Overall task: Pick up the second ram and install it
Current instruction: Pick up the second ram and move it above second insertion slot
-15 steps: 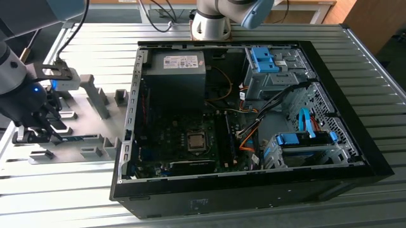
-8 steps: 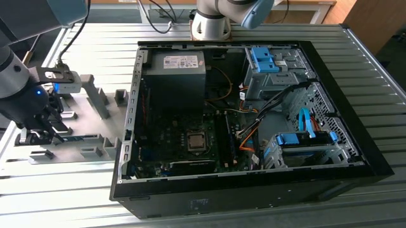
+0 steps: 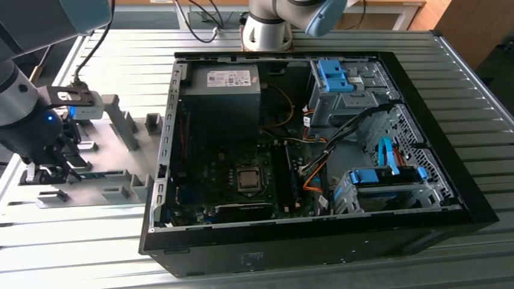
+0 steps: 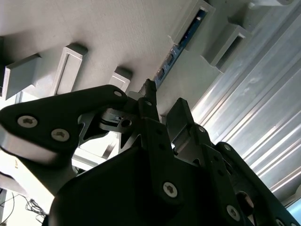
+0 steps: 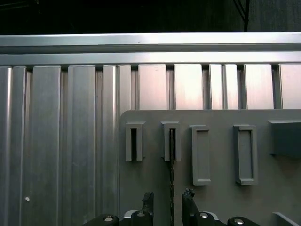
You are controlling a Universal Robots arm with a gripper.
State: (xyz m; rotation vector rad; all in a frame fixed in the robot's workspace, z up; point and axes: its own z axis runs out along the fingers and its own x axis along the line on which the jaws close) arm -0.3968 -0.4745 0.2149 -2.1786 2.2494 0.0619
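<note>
– Any writing you can read from here?
– A white label (image 3: 229, 78) on the power supply (image 3: 218, 102) in the open case (image 3: 449, 208), but I can't make out its print.
– And the ram?
– Outside the case, at the exterior view's left. The ram (image 5: 171, 165) stands on edge in a slot of the grey plate (image 5: 218, 197), running as a thin dark line straight in between the fingers (image 5: 188, 200).
– Gripped?
– No. The gripper (image 5: 168, 198) is spread, one finger on each side, with a gap on both.
– Anything hidden?
– Its near end is cut off under the gripper. In the second wrist view the black gripper body covers most of it, leaving a blue stretch showing.
</note>
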